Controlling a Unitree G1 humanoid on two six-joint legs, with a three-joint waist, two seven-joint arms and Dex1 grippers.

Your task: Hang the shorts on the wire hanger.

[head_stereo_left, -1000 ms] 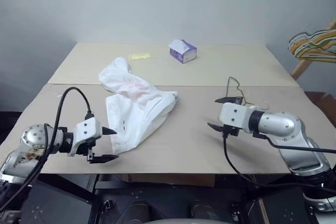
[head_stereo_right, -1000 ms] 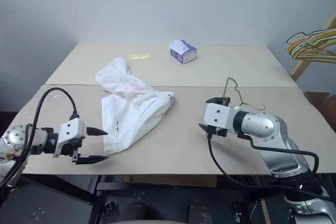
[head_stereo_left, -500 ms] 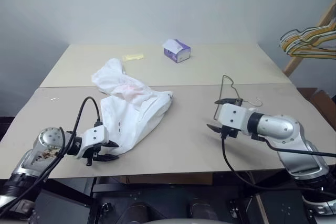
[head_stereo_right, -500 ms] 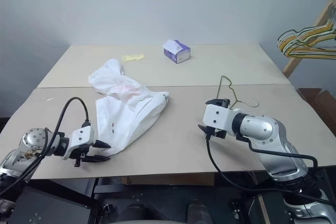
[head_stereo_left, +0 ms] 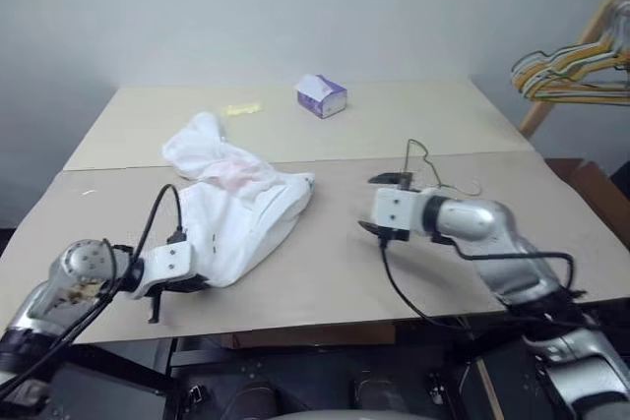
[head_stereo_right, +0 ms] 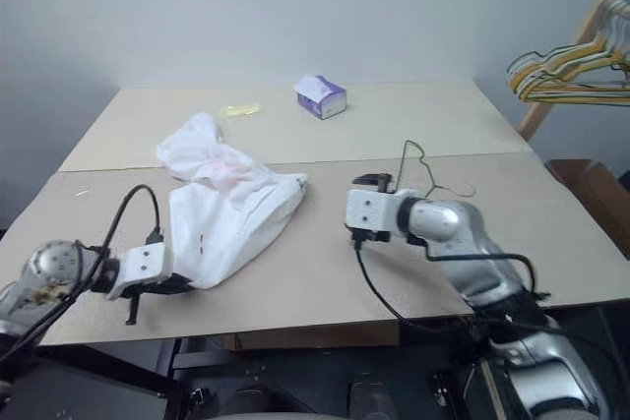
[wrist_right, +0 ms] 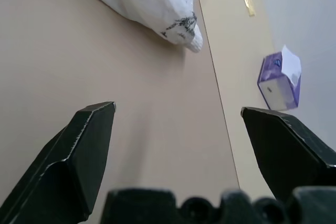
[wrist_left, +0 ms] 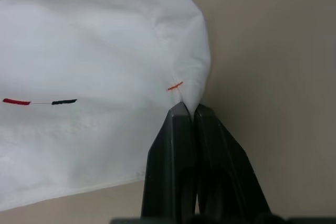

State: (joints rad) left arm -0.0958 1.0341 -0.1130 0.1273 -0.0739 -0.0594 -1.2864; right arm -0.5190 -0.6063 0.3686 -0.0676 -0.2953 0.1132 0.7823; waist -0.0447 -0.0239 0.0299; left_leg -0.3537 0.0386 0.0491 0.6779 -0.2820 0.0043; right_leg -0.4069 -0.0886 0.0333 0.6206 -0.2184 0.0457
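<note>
Soft white shorts lie crumpled on the left half of a smooth beige surface, gathered waistband toward the far edge, faint pink staining the folds. The left gripper has its black fingers pinched together on the near hem corner, beside a short red-and-black stitch. The right gripper hovers over bare board with its jaws spread wide and empty. Just behind it rests the thin wire hanger, hook pointing right. A small purple box sits farther back.
</note>
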